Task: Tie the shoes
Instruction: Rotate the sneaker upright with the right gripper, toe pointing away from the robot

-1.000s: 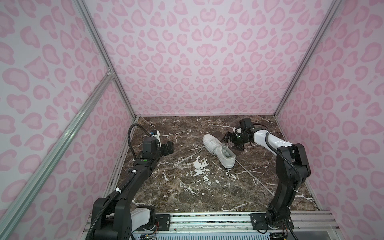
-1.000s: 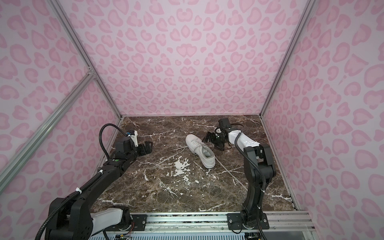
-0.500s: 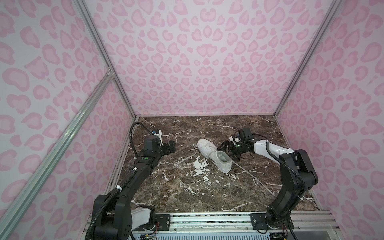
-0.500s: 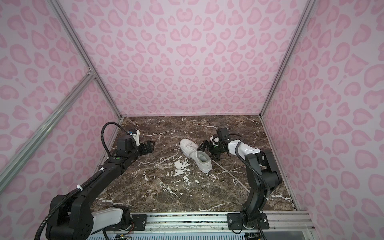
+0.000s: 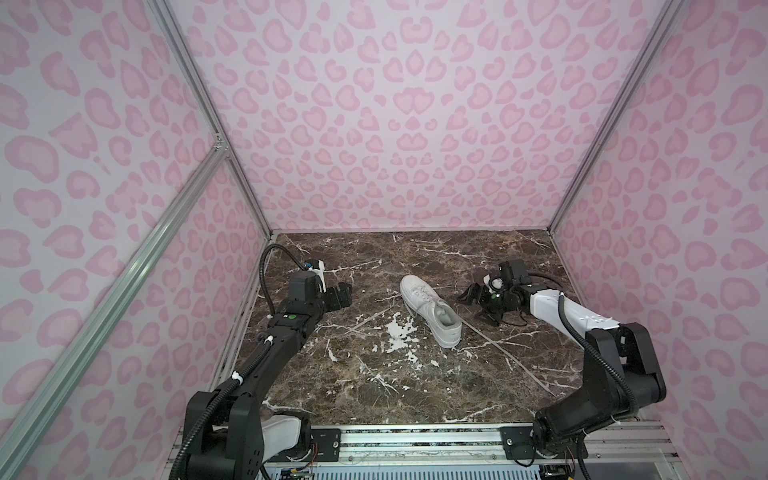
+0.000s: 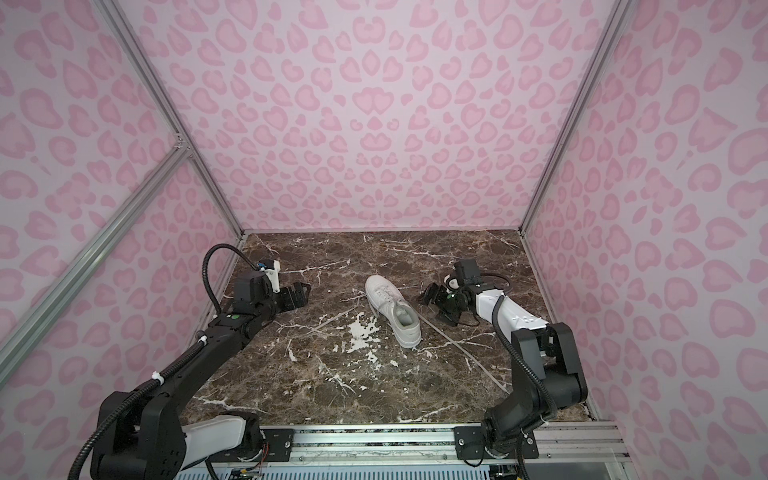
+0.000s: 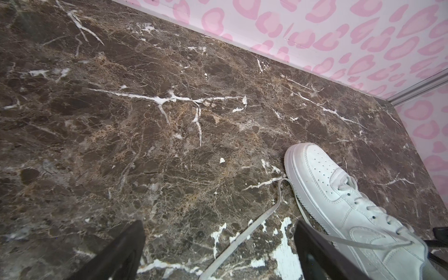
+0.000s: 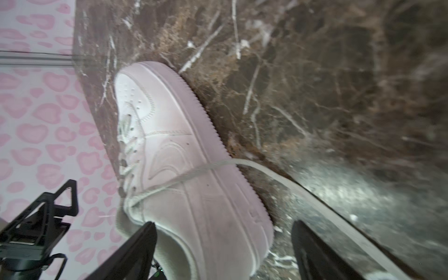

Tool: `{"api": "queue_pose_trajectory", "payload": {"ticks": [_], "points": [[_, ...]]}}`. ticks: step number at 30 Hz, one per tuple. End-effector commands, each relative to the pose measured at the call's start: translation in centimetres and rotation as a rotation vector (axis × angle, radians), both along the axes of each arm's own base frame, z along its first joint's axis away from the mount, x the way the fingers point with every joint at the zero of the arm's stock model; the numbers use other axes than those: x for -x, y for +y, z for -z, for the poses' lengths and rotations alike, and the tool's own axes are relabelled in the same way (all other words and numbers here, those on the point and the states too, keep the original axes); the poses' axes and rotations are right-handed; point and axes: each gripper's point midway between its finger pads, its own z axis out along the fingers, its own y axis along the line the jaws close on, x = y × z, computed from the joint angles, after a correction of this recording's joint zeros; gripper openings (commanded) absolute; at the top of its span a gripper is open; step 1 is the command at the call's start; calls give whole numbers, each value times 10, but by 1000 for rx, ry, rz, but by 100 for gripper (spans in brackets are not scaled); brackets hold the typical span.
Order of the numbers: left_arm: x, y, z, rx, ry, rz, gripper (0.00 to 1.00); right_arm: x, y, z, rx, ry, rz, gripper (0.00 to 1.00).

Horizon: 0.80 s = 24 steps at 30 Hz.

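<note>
A single white shoe (image 5: 430,309) (image 6: 392,309) lies on the brown marble floor, toe towards the back wall and heel nearer the front. Its laces are untied. One lace (image 5: 368,320) (image 7: 242,237) runs left along the floor, and the other lace (image 5: 507,357) (image 8: 303,191) trails to the front right. My left gripper (image 5: 338,297) (image 7: 218,252) hovers open to the left of the shoe, above the left lace. My right gripper (image 5: 473,305) (image 8: 223,249) stands open just right of the shoe (image 8: 181,157), beside its heel, holding nothing.
Pink patterned walls (image 5: 395,124) close in the floor on three sides, with aluminium posts (image 5: 582,166) at the corners. A metal rail (image 5: 415,444) carrying both arm bases runs along the front edge. White veins and patches (image 5: 399,332) mark the marble.
The shoe has slid slightly left and forward and has turned. My right gripper was at the shoe half a second ago and has drawn back to the right. The left gripper has barely moved.
</note>
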Motion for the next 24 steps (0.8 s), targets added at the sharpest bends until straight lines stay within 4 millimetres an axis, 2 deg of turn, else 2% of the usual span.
{"api": "queue_pose_trajectory", "payload": {"ticks": [1, 4, 8, 20, 24], "points": [[-3, -4, -5, 17, -4, 11, 98, 22, -19, 17, 122, 58, -43, 65], [-3, -5, -3, 23, 2, 15, 98, 28, -16, 25, 117, 75, -65, 43], [-4, -6, -5, 25, 1, 15, 98, 35, -5, 35, 122, 96, -113, 30], [-1, -6, -2, 19, 14, 20, 98, 53, 44, 39, 43, 120, -226, 29], [-1, -6, -1, 19, 16, 21, 98, 59, 54, 40, 37, 121, -245, 29]]}}
